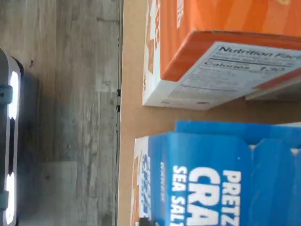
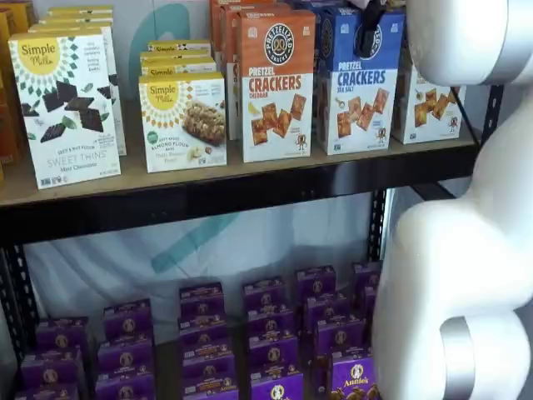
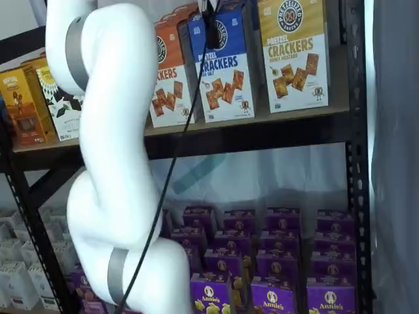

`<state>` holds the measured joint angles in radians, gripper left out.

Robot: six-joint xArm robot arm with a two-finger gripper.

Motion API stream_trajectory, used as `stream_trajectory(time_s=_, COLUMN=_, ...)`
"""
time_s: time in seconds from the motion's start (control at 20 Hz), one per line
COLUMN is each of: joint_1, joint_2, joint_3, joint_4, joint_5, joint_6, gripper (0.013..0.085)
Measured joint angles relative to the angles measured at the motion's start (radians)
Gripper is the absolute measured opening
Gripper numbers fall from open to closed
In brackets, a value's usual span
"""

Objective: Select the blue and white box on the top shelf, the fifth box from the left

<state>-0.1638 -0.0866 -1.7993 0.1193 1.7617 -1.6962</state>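
Observation:
The blue and white box (image 2: pixel 358 96) stands on the top shelf (image 2: pixel 208 172), between an orange-topped carton (image 2: pixel 276 83) and a yellow-topped carton (image 2: pixel 426 104). It shows in both shelf views (image 3: pixel 226 72), and its blue top with "PRETZEL CRACKERS SEA SALT" fills the near part of the wrist view (image 1: pixel 221 179). My gripper (image 2: pixel 367 33) hangs from a shelf view's upper edge just in front of the box's upper part. It is also in a shelf view (image 3: pixel 213 29) as one black finger shape. No gap shows, and I cannot tell whether it touches the box.
The white arm (image 2: pixel 466 250) fills the right of a shelf view and also crosses the left of a shelf view (image 3: pixel 118 163), with a black cable (image 3: pixel 167 183) beside it. Simple Mills boxes (image 2: pixel 67 104) stand further left. Purple Annie's boxes (image 2: pixel 266 333) fill the lower shelf.

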Motion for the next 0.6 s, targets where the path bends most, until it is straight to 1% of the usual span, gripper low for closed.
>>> stream_trajectory(time_s=0.6, joint_1=-0.005, joint_2=-0.01, joint_3=0.006, joint_4=0.003, joint_5=0.007, joint_6=-0.003, gripper=0.061)
